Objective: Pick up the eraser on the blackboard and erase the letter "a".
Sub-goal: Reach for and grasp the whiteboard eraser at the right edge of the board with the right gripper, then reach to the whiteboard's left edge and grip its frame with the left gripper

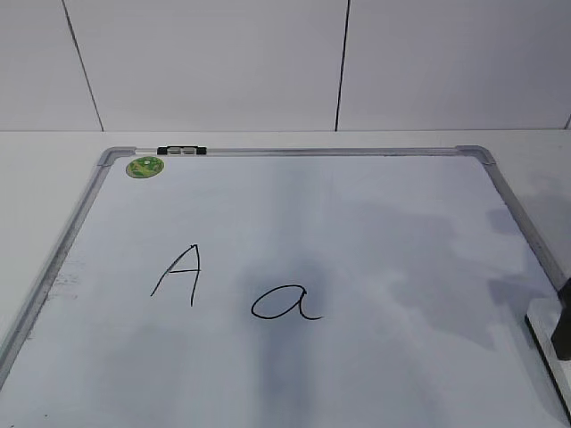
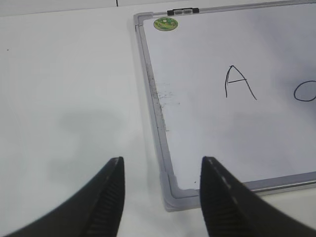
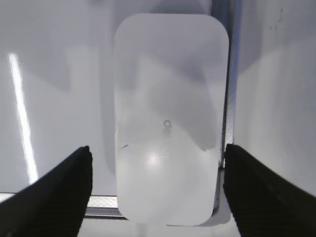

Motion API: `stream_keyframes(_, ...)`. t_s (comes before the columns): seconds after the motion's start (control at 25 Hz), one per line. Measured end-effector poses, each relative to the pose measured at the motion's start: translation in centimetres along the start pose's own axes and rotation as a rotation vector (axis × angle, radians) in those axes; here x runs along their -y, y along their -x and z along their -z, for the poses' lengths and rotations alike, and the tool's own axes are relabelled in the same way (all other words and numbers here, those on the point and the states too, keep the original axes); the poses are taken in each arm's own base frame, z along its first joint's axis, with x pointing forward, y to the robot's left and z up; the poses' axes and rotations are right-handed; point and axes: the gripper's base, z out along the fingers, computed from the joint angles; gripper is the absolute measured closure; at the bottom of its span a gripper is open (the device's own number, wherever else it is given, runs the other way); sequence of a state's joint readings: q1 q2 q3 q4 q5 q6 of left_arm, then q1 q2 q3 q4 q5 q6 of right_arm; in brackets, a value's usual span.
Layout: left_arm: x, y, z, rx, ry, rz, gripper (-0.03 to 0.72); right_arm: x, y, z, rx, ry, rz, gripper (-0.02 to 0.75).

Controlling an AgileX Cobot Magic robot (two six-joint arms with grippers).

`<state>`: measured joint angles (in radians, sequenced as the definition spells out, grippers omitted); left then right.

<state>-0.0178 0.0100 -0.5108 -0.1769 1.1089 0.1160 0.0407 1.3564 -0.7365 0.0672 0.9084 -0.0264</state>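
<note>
The blackboard (image 1: 357, 223) is a white dry-erase board with a silver frame, lying flat on the table. The letter "a" (image 1: 285, 303) is written in black near its middle; its loop shows at the right edge of the left wrist view (image 2: 306, 91). The eraser (image 3: 170, 118), a white rounded block, lies at the board's near right corner over the frame, and shows at the exterior view's right edge (image 1: 542, 321). My right gripper (image 3: 157, 148) is open, its fingers on either side of the eraser. My left gripper (image 2: 162, 159) is open and empty above the board's near left corner.
A capital "A" (image 1: 178, 275) stands left of the "a". A green round sticker (image 1: 144, 167) and a black clip (image 1: 181, 151) sit at the board's far left corner. White table surrounds the board (image 2: 64, 98). A white panelled wall stands behind.
</note>
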Motion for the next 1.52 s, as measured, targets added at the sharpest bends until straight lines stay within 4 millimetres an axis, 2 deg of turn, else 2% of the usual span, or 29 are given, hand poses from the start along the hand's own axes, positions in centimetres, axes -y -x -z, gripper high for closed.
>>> stream_keyframes(1.04, 0.0, 0.0, 0.0, 0.000, 0.000, 0.000, 0.317, 0.4, 1.6, -4.1, -0.075, -0.025, 0.018, 0.088)
stream_keyframes(1.28, 0.0, 0.0, 0.0, 0.000, 0.000, 0.000, 0.305, 0.4, 1.6, -4.2, -0.079, -0.025, 0.018, 0.162)
stream_keyframes(1.52, 0.0, 0.0, 0.0, 0.000, 0.000, 0.000, 0.316, 0.4, 1.6, -4.2, -0.078, -0.025, 0.018, 0.174)
